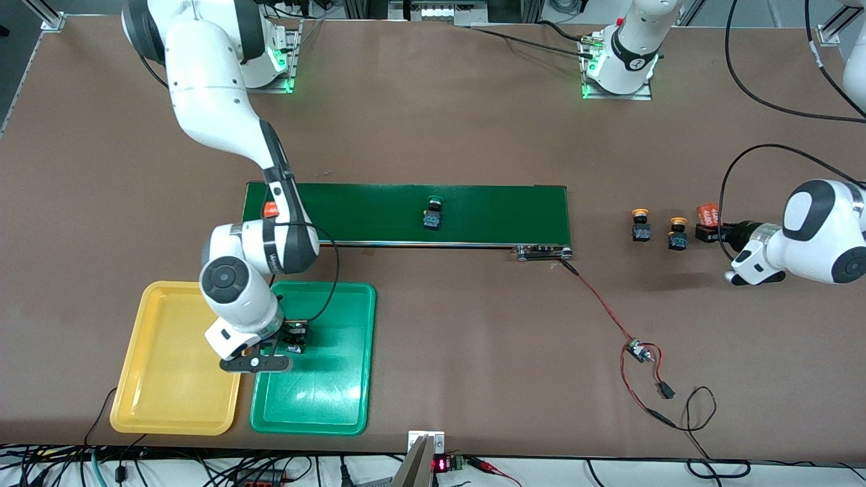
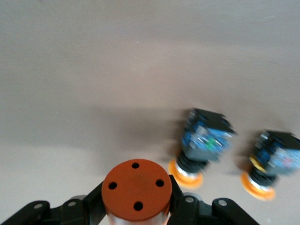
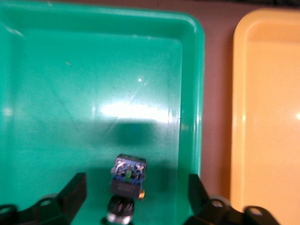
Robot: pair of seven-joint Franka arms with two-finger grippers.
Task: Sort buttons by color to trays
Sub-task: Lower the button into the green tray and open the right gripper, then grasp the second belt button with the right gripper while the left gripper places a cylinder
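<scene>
My right gripper (image 1: 295,340) hangs open over the green tray (image 1: 325,392). A black-bodied button (image 3: 127,176) sits in that tray between its spread fingers (image 3: 75,187), touching neither, with its cap barely showing. The yellow tray (image 1: 169,385) lies beside it and holds nothing. A green-capped button (image 1: 433,213) stands on the conveyor belt (image 1: 500,213). Two yellow-capped buttons (image 1: 641,226) (image 1: 678,234) stand on the table at the left arm's end. Beside them my left gripper (image 1: 710,230) is shut on an orange cylinder (image 2: 136,192). Both yellow-capped buttons (image 2: 204,140) (image 2: 276,157) show in the left wrist view.
A red and black wire runs from the belt's end to a small circuit board (image 1: 639,350) and a loose cable loop (image 1: 700,409) near the front edge. Black cables (image 1: 751,88) cross the table by the left arm's base.
</scene>
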